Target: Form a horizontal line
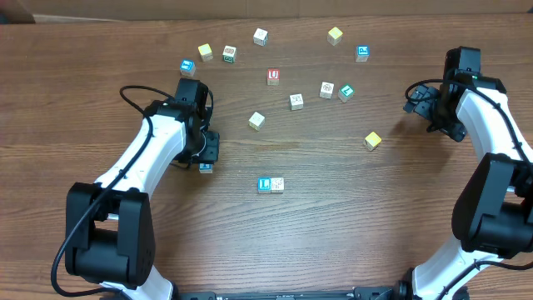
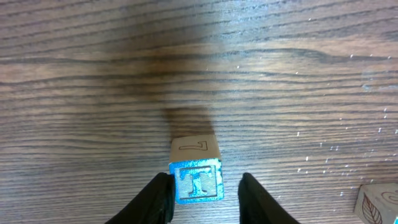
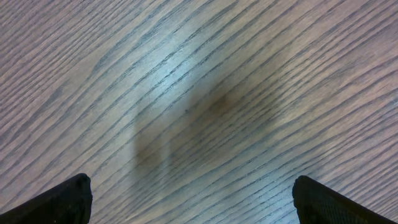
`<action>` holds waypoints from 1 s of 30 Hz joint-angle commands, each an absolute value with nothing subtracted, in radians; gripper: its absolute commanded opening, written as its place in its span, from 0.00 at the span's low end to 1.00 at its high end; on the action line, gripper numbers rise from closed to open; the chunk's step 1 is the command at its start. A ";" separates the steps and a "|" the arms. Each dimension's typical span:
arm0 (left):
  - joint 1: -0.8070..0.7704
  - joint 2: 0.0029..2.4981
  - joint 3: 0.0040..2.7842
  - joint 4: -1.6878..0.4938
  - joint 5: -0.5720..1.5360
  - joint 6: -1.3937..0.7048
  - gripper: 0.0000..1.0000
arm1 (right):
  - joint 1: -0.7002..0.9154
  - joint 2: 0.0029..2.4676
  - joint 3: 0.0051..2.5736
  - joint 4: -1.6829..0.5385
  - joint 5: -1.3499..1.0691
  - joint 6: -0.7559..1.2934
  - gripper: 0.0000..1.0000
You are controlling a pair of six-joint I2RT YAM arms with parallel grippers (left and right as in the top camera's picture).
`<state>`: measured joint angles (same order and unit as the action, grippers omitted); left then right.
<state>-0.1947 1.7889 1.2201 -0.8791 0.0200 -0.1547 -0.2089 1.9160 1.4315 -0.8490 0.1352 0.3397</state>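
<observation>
The horizontal line (image 1: 271,185) is seen near the middle of the surface, a little toward the edge nearest the robot. It is made up of two touching cubes: a blue one marked "L" on the left and a tan one on the right.

The left end effector (image 2: 202,194) is lowered over the surface to the left of that row and apart from it. A blue T cube (image 2: 196,180) is framed between its fingers (image 2: 158,199). In the left wrist view the left finger is seen against the cube's side, while a narrow gap is left between the cube and the right finger. The jaws are thus partly open around the cube and no firm grip is shown. The cube rests on the surface.

The right end effector (image 3: 189,199) is held above bare wood near the right edge of the surface. Its jaws are spread wide and nothing lies between them.

Loose cubes are scattered across the far half of the surface, among them a red cube (image 1: 273,77), a yellow cube (image 1: 335,35) near the far edge and another yellow cube (image 1: 372,141) toward the right edge.
</observation>
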 commanded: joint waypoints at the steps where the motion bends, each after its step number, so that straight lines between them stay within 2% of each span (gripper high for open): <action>1: -0.199 1.799 1.237 -0.893 0.035 -0.165 0.29 | -0.210 1.895 1.452 -0.846 0.141 0.339 1.00; 7: -0.199 1.799 1.210 -0.893 0.034 -0.200 0.25 | -0.210 1.895 1.452 -0.846 0.141 0.339 1.00; 13: -0.199 1.799 1.203 -0.881 0.034 -0.218 0.28 | -0.210 1.895 1.452 -0.846 0.141 0.339 1.00; 30: -0.200 1.800 1.198 -0.879 0.052 -0.233 0.30 | -0.210 1.895 1.452 -0.846 0.141 0.339 1.00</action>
